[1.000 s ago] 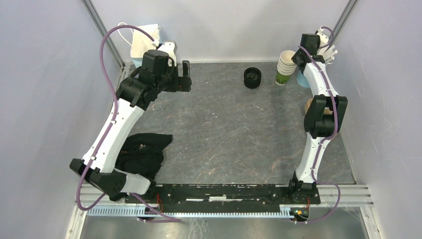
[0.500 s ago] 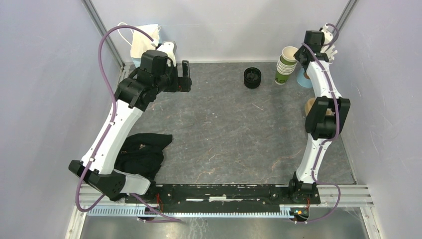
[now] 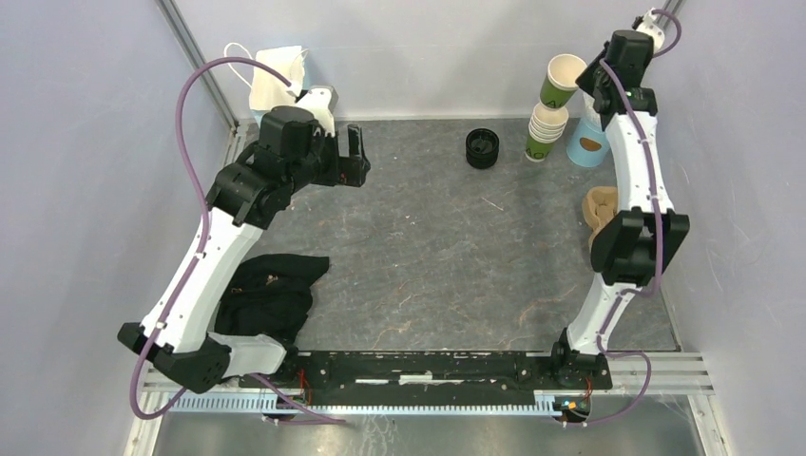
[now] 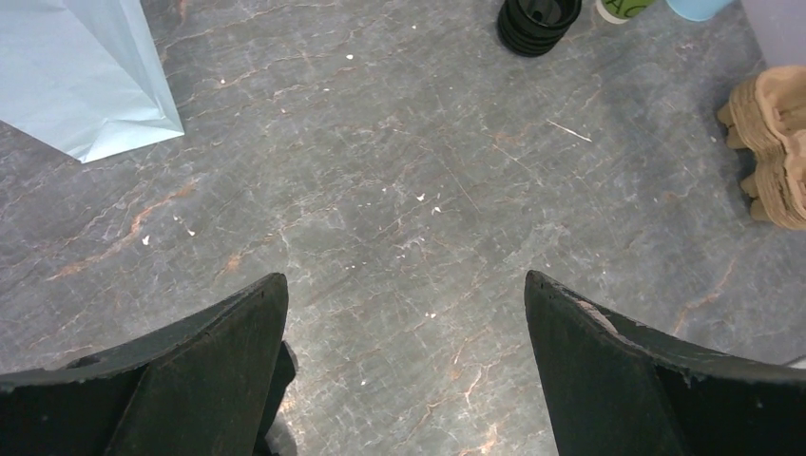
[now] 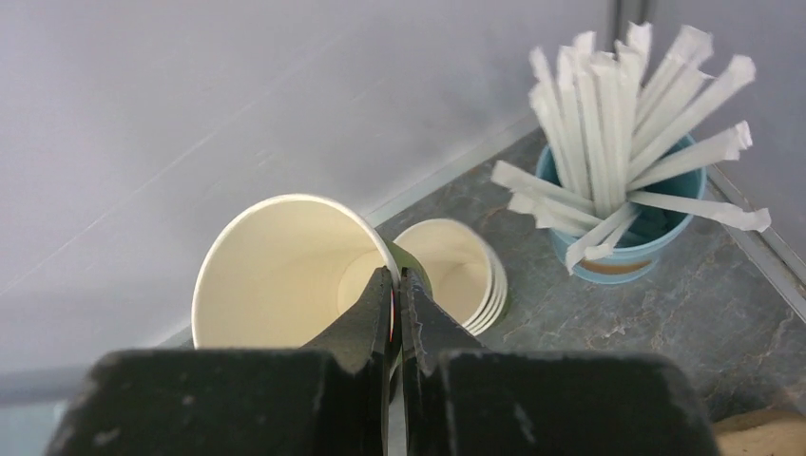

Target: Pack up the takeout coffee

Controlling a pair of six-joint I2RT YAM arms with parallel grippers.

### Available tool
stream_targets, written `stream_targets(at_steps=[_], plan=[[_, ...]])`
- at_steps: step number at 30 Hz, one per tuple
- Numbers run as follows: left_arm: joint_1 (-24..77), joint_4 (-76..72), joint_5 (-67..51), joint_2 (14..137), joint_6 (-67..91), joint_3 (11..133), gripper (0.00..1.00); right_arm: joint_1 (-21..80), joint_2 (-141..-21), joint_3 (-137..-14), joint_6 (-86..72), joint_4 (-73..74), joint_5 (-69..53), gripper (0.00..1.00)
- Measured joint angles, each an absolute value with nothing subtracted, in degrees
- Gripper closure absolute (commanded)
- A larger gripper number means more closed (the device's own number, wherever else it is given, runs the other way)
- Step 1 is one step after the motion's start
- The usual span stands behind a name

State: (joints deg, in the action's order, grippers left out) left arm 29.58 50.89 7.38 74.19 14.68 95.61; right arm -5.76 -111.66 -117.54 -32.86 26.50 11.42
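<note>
No lidded green coffee cup shows in any view. My right gripper (image 3: 596,78) (image 5: 393,285) is shut on the rim of a lidless green paper cup (image 3: 564,78) (image 5: 285,275), one finger inside and one outside. It holds the cup tilted in the air above the stack of lidless cream-rimmed cups (image 3: 543,133) (image 5: 461,271) at the back right. My left gripper (image 3: 354,152) (image 4: 404,294) is open and empty above bare table at the back left. A stack of black lids (image 3: 482,148) (image 4: 538,19) stands at the back middle.
A pale blue paper bag (image 3: 280,81) (image 4: 76,76) stands at the back left corner. A blue holder of wrapped straws (image 3: 589,142) (image 5: 627,190) is right of the cup stack. A brown pulp carrier (image 3: 601,211) (image 4: 775,142) lies by the right wall. A black cloth (image 3: 271,294) lies at the near left.
My right gripper has risen and moved back, lifting the top lidless cup off the stack. My left arm has shifted slightly, its gripper still open.
</note>
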Motion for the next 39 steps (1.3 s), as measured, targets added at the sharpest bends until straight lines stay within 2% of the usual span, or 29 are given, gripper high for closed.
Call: stream_targets(at_steps=[3,6,9,12,19,26,39], plan=[[30.81,50.85,7.35,72.86,14.68,95.09,0.00,-5.85,-106.28,-114.67,-29.50,25.26,3.79,1.00],[32.08,50.78,7.38,72.14,14.68,94.78,0.00,-5.37,-96.99,-104.29,-25.45,22.55,-6.31,1.00],[33.30,50.76,7.57,72.07,14.68,94.74,0.00,-2.07,-90.35,-95.61,-21.12,21.52,-11.20,1.00],[34.98,50.78,7.79,72.07,14.68,94.74,0.00,6.11,-86.08,-86.46,-15.62,21.96,-16.58,1.00],[36.51,50.81,7.81,72.07,14.68,94.74,0.00,26.46,-84.20,-68.66,-6.61,24.97,-25.74,1.00],[36.51,50.78,7.33,72.20,14.68,94.74,0.00,32.16,-77.19,-54.96,-6.44,22.26,-26.89,1.00],[36.51,50.85,7.33,73.89,14.68,94.87,0.00,36.29,-73.38,-45.39,-5.45,15.22,-20.91,1.00]])
